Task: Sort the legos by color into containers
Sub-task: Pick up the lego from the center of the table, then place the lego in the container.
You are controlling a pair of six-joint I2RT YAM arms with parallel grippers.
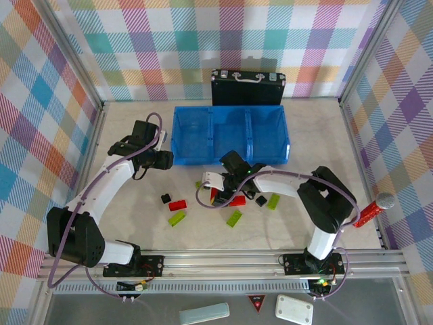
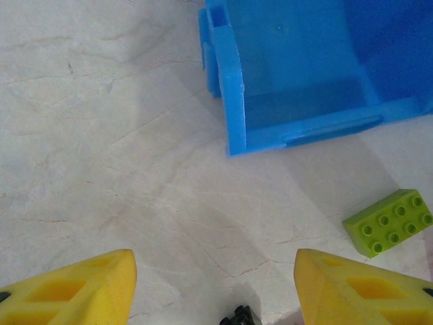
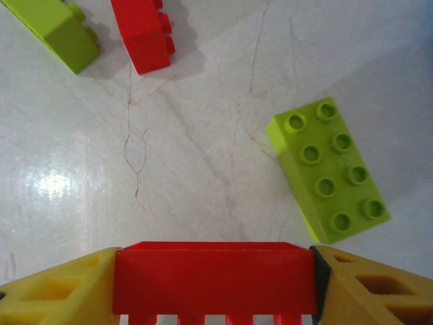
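Note:
The blue three-part container (image 1: 230, 135) stands at the back centre, and its near corner (image 2: 233, 101) is ahead of my left gripper. Loose legos lie in front of it: red (image 1: 178, 205), lime-green (image 1: 177, 218), (image 1: 234, 217), (image 1: 273, 201) and black (image 1: 166, 198), (image 1: 260, 200). My right gripper (image 3: 213, 271) is shut on a red lego (image 3: 213, 281), held lengthwise between both yellow fingers just above the table. A lime-green lego (image 3: 328, 169) lies beside it, with a red one (image 3: 143, 34) farther off. My left gripper (image 2: 215, 271) hangs open with nothing in it; a black lego (image 2: 240, 317) lies below it.
A black briefcase (image 1: 247, 88) with a silver handle stands behind the container. Another lime-green lego (image 2: 389, 222) rests right of the left gripper. Checked walls close the table on three sides. A red tool with a grey knob (image 1: 373, 210) leans at the right edge.

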